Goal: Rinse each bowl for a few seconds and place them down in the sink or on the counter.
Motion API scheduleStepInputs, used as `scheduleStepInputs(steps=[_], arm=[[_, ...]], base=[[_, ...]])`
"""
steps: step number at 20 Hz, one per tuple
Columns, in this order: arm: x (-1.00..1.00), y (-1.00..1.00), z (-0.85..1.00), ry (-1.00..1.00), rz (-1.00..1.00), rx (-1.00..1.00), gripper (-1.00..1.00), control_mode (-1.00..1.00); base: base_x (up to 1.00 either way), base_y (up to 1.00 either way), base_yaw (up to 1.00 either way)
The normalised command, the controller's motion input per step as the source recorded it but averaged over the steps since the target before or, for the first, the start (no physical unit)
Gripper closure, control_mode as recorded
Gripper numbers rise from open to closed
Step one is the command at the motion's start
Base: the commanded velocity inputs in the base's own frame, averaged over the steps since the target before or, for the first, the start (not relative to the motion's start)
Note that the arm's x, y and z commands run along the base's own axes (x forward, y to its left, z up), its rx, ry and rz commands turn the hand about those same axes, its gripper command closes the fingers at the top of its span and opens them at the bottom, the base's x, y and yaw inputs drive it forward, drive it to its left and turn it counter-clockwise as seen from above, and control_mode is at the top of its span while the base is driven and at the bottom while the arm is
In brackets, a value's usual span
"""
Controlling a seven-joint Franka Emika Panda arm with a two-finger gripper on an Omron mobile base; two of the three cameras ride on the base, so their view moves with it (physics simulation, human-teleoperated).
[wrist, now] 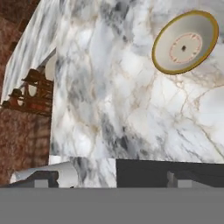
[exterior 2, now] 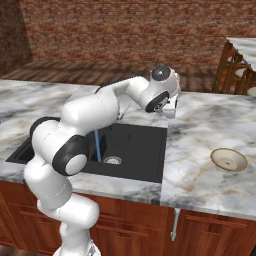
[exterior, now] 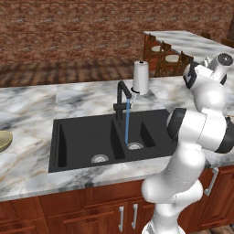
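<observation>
A tan-rimmed bowl [exterior 2: 229, 160] with a cream inside sits upright on the marble counter [exterior 2: 200, 130], right of the black sink [exterior 2: 140, 145]. In the hand view this bowl [wrist: 185, 42] lies at the upper right, well apart from my fingertips [wrist: 179, 178]. My gripper [exterior 2: 172, 112] hangs over the counter near the sink's far right corner; in the hand view the gripper [wrist: 113, 179] is open with nothing between its fingers. An olive-tan bowl [exterior: 3, 140] rests on the counter [exterior: 27, 114] at the far left, partly cut off by the picture's edge. Water [exterior: 127, 121] runs from the faucet [exterior: 122, 96] into the right basin.
A white paper-towel roll [exterior: 140, 77] stands behind the sink, close to the faucet. Wooden chairs [exterior: 167, 57] and a second marble counter [exterior: 187, 41] lie beyond. A brick wall [exterior: 68, 27] closes the back. My arm [exterior: 192, 137] rises over the sink's right end.
</observation>
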Motion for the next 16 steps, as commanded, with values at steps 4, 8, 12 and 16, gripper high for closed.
scheduleStepInputs(steps=[4,8,12,16], arm=[[-0.54,0.00,-0.19,0.00,-0.37,0.06,-1.00,-1.00],[-0.40,-0.05,-0.21,0.00,-0.35,0.03,-1.00,-1.00],[-0.27,-0.11,-0.25,0.01,-0.34,0.04,-1.00,-1.00],[-0.20,-0.08,-0.25,0.00,-0.33,0.04,-1.00,-1.00]], base=[[0.00,0.00,0.00],[0.00,0.00,0.00],[0.00,0.00,0.00],[0.00,0.00,0.00]])
